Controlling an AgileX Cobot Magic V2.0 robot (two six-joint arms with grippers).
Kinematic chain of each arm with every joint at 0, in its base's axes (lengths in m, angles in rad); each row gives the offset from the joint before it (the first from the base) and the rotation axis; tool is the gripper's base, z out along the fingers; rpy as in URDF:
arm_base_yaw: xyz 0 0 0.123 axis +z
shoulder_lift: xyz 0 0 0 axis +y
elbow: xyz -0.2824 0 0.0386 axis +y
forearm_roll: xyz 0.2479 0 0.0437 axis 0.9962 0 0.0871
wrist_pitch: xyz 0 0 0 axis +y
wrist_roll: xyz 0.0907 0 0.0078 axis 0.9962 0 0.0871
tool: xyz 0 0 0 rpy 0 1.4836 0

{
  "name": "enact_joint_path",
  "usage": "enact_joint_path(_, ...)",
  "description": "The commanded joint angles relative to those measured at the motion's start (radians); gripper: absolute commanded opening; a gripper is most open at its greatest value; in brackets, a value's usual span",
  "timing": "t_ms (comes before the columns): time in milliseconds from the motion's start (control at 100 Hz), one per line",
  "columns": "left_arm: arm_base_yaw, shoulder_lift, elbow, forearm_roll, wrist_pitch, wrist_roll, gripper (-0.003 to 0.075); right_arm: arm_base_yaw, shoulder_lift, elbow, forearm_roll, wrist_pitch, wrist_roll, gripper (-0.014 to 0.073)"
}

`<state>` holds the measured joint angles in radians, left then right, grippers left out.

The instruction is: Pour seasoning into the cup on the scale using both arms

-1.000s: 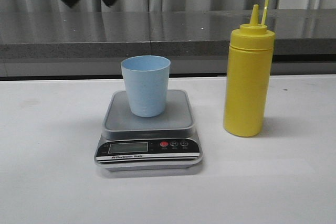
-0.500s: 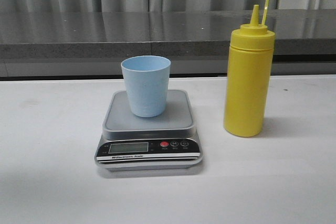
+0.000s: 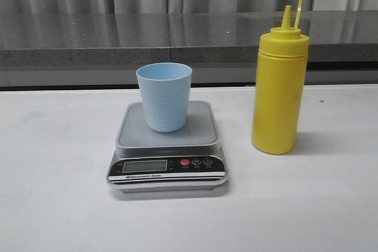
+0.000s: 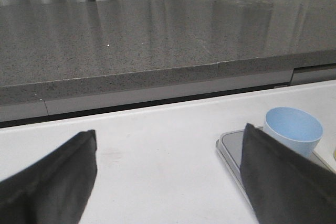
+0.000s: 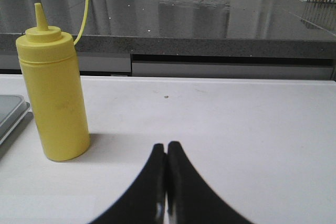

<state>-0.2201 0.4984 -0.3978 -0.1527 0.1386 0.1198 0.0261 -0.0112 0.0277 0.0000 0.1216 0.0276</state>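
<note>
On the counter [image 3: 53,205] the cup [image 3: 164,96] stands upright on the scale [image 3: 167,146], with the bottle [image 3: 279,81] upright just beside the scale on the right, apart from it, its cap off and sticking up on its tether. Neither arm shows in the front view. The left gripper [image 4: 168,182] is high over the counter with its fingers [image 4: 52,182] wide apart and nothing between them, the cup and scale near one finger. The right gripper [image 5: 167,182] rests low with its fingers [image 5: 184,187] pressed together, empty, the bottle well apart from it. Earlier black arm parts hung at the front view's upper left; they are gone now. Cup, scale and bottle have not moved.
</note>
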Motion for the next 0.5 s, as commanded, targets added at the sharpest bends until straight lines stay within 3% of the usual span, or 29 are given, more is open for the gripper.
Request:
enact_joint_path(0, 0.004, -0.063, 0.006, -0.010, -0.057, -0.010, 0.0544, -0.006, -0.019, -0.021, 0.000, -0.077, -0.006, -0.0067)
enact_joint_path(380, 0.004, -0.153, 0.077, -0.010, -0.037, -0.010, 0.0542, -0.006, -0.019, -0.021, 0.000, -0.077, -0.006, -0.0067)
enact_joint_path(490, 0.004, -0.153, 0.077, -0.010, -0.042, -0.010, 0.0479, -0.006, -0.019, -0.021, 0.000, -0.077, -0.006, -0.0067)
